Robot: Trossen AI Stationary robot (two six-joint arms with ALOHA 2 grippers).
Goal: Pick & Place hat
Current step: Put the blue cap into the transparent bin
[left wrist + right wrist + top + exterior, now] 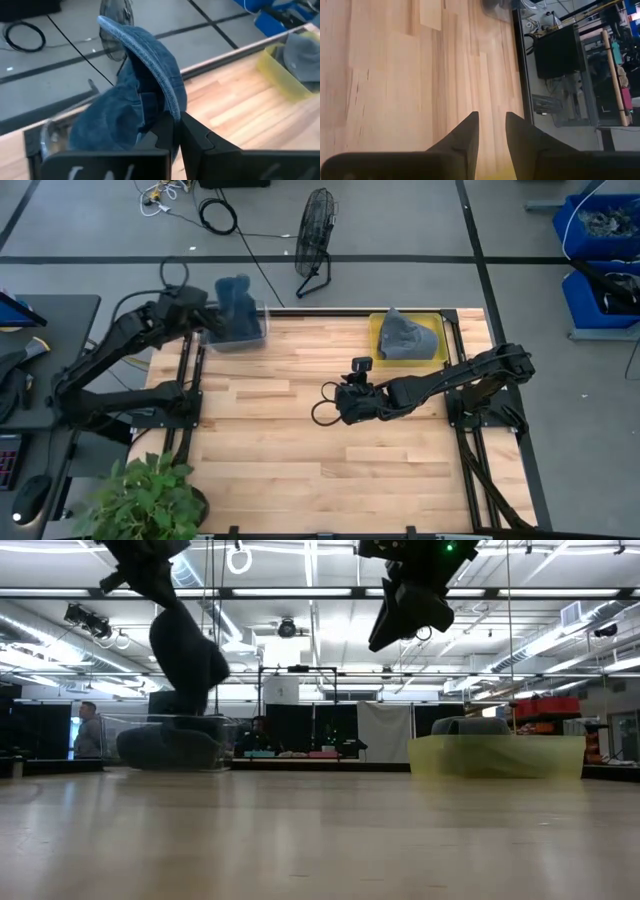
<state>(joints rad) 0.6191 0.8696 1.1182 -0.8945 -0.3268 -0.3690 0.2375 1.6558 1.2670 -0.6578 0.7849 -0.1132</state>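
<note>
Above clear bin [243, 332], left claw [176, 131] pinching denim hat [142, 75].

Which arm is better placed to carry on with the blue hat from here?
Left. The left gripper is already shut on the blue denim hat, holding it above the clear bin. The right gripper hangs over bare table mid-board, holding nothing.

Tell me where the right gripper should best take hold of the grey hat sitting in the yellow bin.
Probably from above, pinching the raised fold at the crown of the grey hat. It sits slumped in the yellow bin, whose walls block a sideways approach, and the peak stands clear. The right gripper hovers over mid-table.
</note>
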